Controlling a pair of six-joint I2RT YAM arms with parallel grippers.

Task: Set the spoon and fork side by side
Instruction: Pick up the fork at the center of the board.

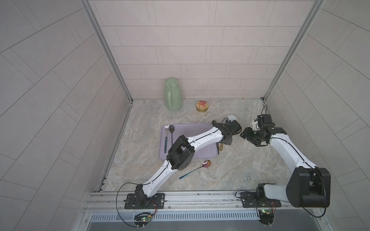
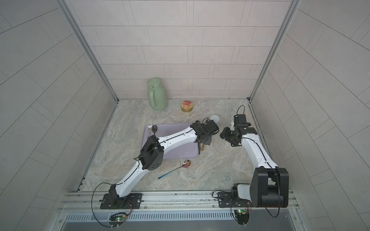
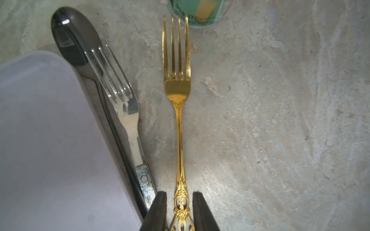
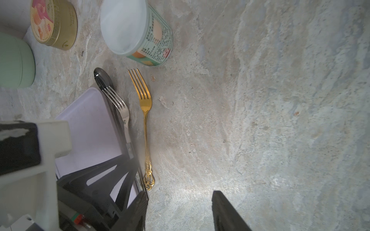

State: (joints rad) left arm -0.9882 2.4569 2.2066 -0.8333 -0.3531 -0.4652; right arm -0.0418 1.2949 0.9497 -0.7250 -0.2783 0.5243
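Left wrist view: your left gripper (image 3: 179, 200) straddles the ornate end of the gold fork (image 3: 178, 128). The fingers (image 3: 158, 212) are narrow, one on each side of the handle, and a sliver of bare table (image 3: 280, 120) shows on each side, so I judge they have not yet closed on it. The fork lies flat, running straight out ahead of the fingers, with its tines ending just short of a printed cup (image 3: 198, 12).

To do this pick well, centre the handle between the pads first, as it sits a little nearer one of them. Close on the filigree, not the slim neck beyond it. That part is widest, and the thin polished shaft would likely slip or twist. Come down square, because a flat fork on stone leaves little to get under.

Off to one side of the fingers, a black spoon (image 3: 74, 38) and a silver fork (image 3: 128, 112) overlap against the rim of the lilac tray (image 3: 40, 140), so keep clear of them as you lift.

Your right gripper (image 4: 180, 200) hangs wide and empty, with the fork's handle end some way off from its fingertips.

The likely partner, an iridescent spoon (image 1: 206, 163), lies well away from both sets of fingers.
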